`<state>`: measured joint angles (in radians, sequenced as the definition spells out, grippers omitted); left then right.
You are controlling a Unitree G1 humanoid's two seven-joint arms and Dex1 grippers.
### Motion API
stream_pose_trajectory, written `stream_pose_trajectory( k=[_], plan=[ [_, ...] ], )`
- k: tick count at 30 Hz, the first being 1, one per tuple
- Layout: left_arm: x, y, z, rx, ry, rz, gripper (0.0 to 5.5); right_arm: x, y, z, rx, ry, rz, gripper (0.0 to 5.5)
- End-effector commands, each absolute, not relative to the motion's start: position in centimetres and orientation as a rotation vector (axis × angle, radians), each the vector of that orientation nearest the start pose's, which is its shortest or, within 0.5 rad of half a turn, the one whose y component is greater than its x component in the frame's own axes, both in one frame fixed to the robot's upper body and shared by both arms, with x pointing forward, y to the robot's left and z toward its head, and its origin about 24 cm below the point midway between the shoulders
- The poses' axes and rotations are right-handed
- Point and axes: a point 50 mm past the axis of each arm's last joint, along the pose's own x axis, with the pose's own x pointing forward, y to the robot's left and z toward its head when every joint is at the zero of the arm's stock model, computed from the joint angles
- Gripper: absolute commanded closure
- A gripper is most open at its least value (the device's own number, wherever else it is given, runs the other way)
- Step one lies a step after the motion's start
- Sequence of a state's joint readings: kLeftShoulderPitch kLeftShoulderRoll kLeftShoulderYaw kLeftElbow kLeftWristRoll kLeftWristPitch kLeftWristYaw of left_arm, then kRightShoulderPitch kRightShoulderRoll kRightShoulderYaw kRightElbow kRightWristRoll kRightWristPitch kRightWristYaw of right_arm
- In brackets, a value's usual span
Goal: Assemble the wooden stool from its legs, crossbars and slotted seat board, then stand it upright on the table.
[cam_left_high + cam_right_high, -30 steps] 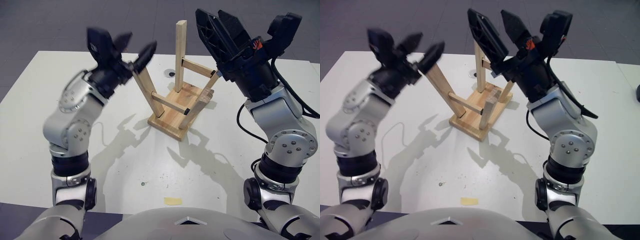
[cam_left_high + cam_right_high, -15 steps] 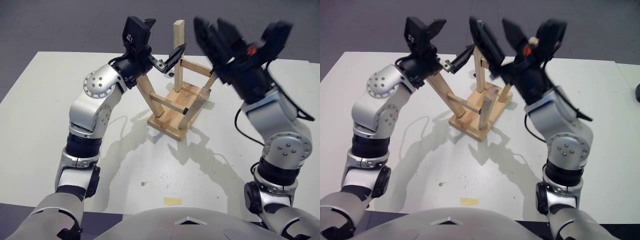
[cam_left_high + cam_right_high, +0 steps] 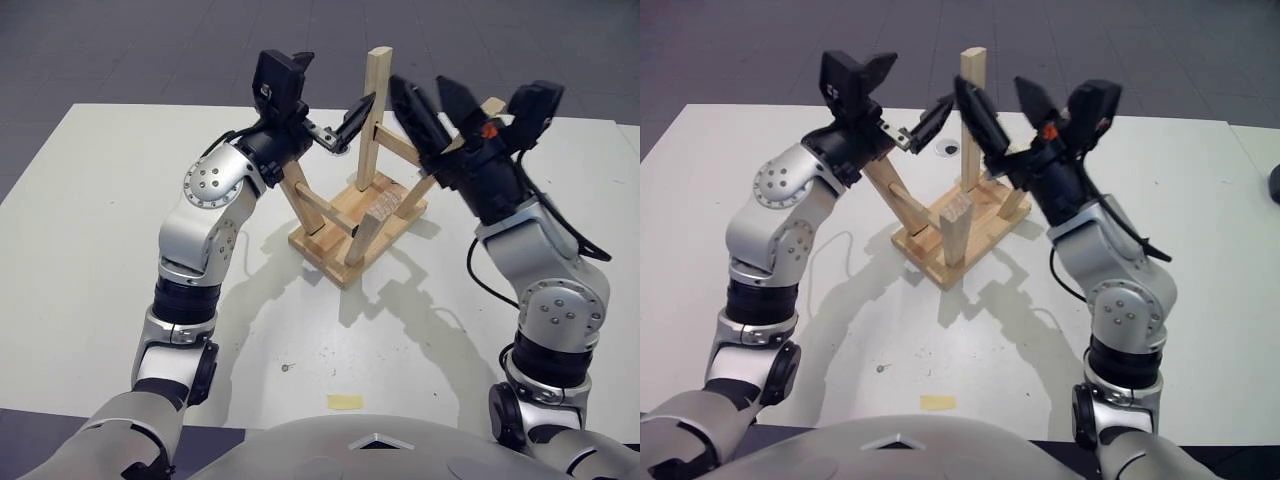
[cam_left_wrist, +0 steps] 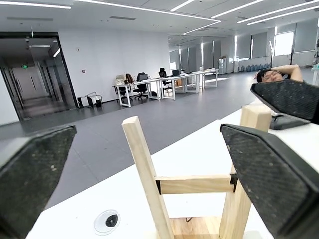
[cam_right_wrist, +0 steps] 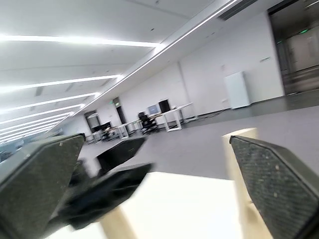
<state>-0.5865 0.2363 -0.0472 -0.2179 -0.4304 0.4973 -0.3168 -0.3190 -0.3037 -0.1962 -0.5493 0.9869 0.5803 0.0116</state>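
**Right gripper drops onto the upturned stool**

Since a second ago the right gripper (image 3: 436,104) has come down from above the stool (image 3: 350,235) to the level of its leg tops. The left gripper (image 3: 322,98) has swung in from the left, and the stool has turned slightly on the white table (image 3: 120,200).

The stool rests upside down near the table's middle, its seat board (image 3: 330,255) flat on the surface and its square pale-wood legs (image 4: 147,174) splayed upward. Both grippers' fingers are spread wide and hold nothing. The left wrist covers the top of the left-hand leg, and the right gripper crosses the right-hand one. The left wrist view frames two legs and a plain crossbar (image 4: 194,184) between its rough black pads (image 4: 271,169). The right wrist view is smeared, with a pale leg end just beside one pad.
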Motion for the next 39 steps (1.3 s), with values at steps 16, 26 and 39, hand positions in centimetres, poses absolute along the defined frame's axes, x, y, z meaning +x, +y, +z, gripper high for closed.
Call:
stream_pose_trajectory(
  k=[16,26,39],
  plan=[
    [27.8,17.3,28.2,0.025,-0.39,-0.542,0.13,17.8,-14.1,13.3,0.397,0.28,1.041,0.1],
    [20.3,25.6,14.6,0.089,0.395,-0.784,0.13,17.9,-23.6,10.2,0.298,0.455,0.835,0.1],
    [22.5,16.8,13.2,0.169,0.287,-1.115,0.13,23.0,-20.5,9.9,0.144,0.363,1.001,0.1]
  ],
)
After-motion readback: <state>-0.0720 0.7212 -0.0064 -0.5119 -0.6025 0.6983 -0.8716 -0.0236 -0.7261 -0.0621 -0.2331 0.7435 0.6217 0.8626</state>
